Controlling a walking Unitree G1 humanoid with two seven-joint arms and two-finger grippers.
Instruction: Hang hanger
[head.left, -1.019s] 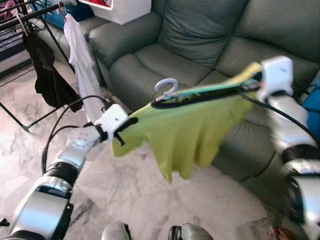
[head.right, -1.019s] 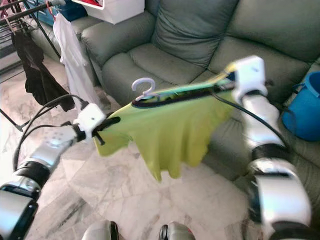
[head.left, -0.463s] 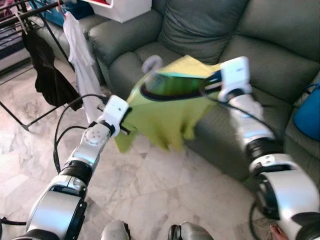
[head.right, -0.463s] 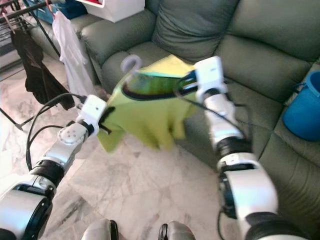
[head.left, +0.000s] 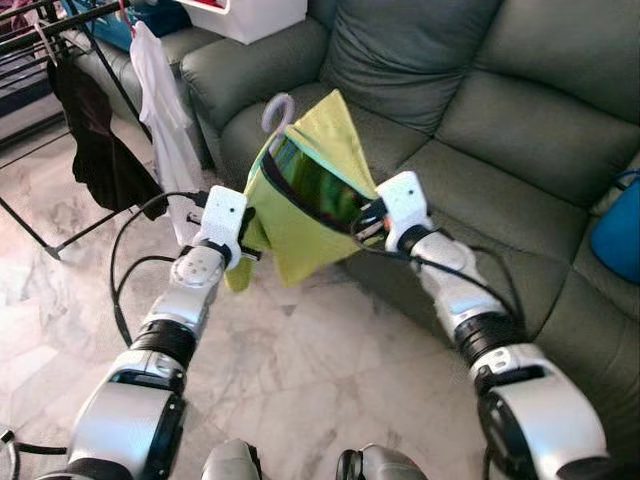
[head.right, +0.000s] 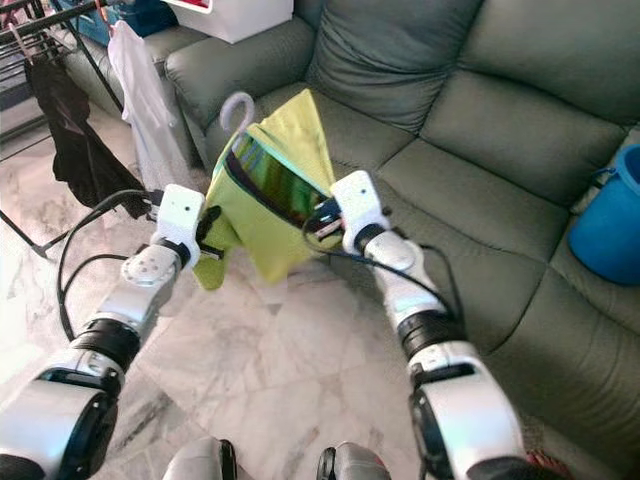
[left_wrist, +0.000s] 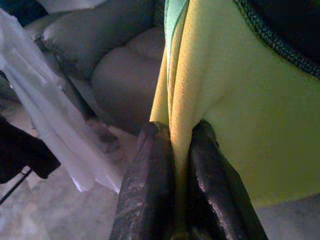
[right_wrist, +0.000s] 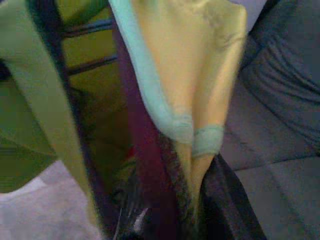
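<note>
1. The grey-green sofa (head.left: 480, 110) ran across the upper right of the frame, simply behind the work, with a blue bucket (head.right: 610, 220) at its right edge.
2. The drying rack (head.left: 40, 30) stood in the upper left corner, already carrying a black garment (head.left: 95, 140) and a white garment (head.left: 165, 110). I judged it the place the hanger was meant for, which would explain why the load was pointed toward that side.
3. The yellow-green shirt (head.left: 300, 200) hung in the upper middle of the frame, above the marble floor (head.left: 300, 380), stretched between the two arms so that it did not drag.
4. The hanger (head.left: 278, 108) sat inside the shirt's neck, its pale hook poking up and free at the top, well apart from the rack; the hanging was not yet done.
5. The left end effector (left_wrist: 172, 180) was clamped on a fold of the shirt's shoulder at centre left, its two black fingers (left_wrist: 145, 190) pinching the cloth between them, seemingly to keep the fabric taut.
6. The right end effector (right_wrist: 170, 200) was closed on the shirt's collar and dark trim at centre frame, probably gripping the hanger's arm beneath the cloth, though the fabric hid that.
</note>
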